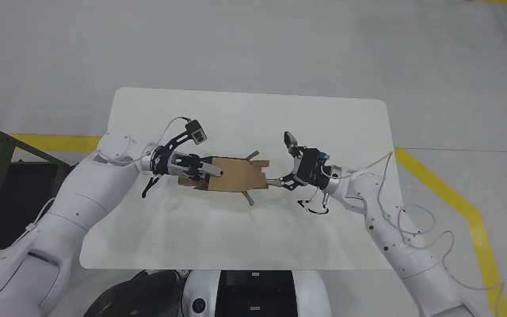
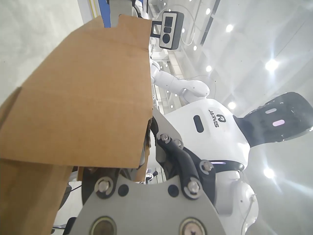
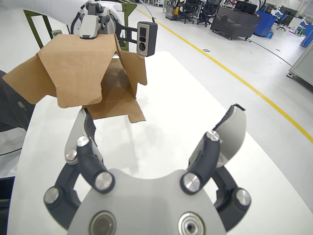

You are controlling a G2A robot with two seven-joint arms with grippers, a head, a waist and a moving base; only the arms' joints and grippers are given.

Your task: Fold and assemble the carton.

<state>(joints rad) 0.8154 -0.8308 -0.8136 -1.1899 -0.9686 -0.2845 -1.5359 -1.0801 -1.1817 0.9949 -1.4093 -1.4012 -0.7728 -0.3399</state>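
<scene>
A brown carton (image 1: 235, 175), partly unfolded with loose flaps, is held up above the middle of the white table (image 1: 333, 119). My left gripper (image 1: 207, 169) is shut on the carton's end panel; in the left wrist view the cardboard (image 2: 85, 99) hides one finger, and the other finger (image 2: 162, 133) presses at its edge. From the right wrist view the carton (image 3: 80, 74) is a hollow sleeve, held at its upper edge by the left gripper (image 3: 88, 31). My right gripper (image 3: 159, 121) is open at the carton's other end. One of its fingers (image 3: 84, 123) lies just under a hanging flap; its other finger (image 3: 232, 121) is over bare table.
The table (image 3: 185, 86) is bare under the carton. A dark green metal frame (image 3: 127, 8) stands off the table's left side. A yellow floor line (image 1: 444, 178) runs past the table's right edge.
</scene>
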